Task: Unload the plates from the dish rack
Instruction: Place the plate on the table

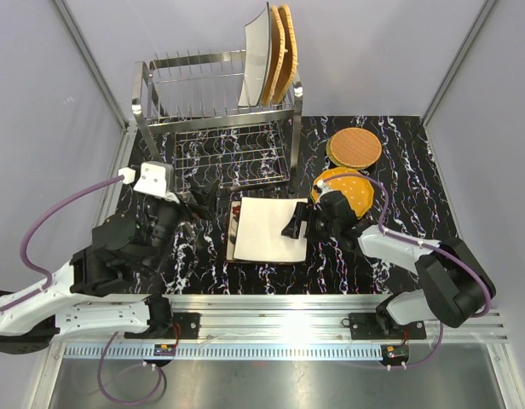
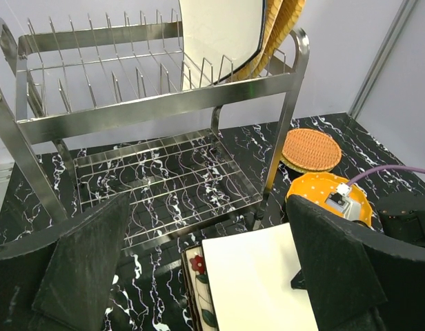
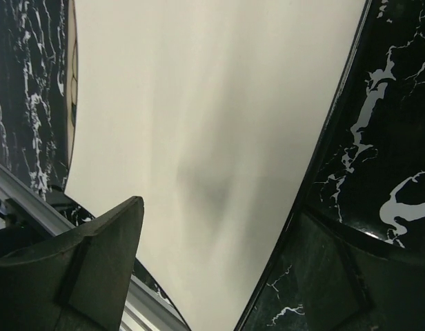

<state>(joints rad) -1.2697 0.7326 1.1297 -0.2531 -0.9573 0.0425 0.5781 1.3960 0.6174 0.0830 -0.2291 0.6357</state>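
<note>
Roughly half done — three plates (image 1: 275, 60) are left upright in the dish rack (image 1: 220, 119), others are laid on the table (image 1: 416, 170). The right gripper (image 1: 298, 223) is spread apart over the white square plate (image 1: 262, 234) — the left gripper (image 1: 199, 200) is spread too, nothing held.

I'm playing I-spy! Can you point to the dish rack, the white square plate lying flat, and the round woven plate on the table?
dish rack (image 2: 157, 103): left wrist view, its front top rail.
white square plate (image 1: 264, 230): top external view, its middle.
round woven plate (image 1: 356, 146): top external view, its middle.
</note>
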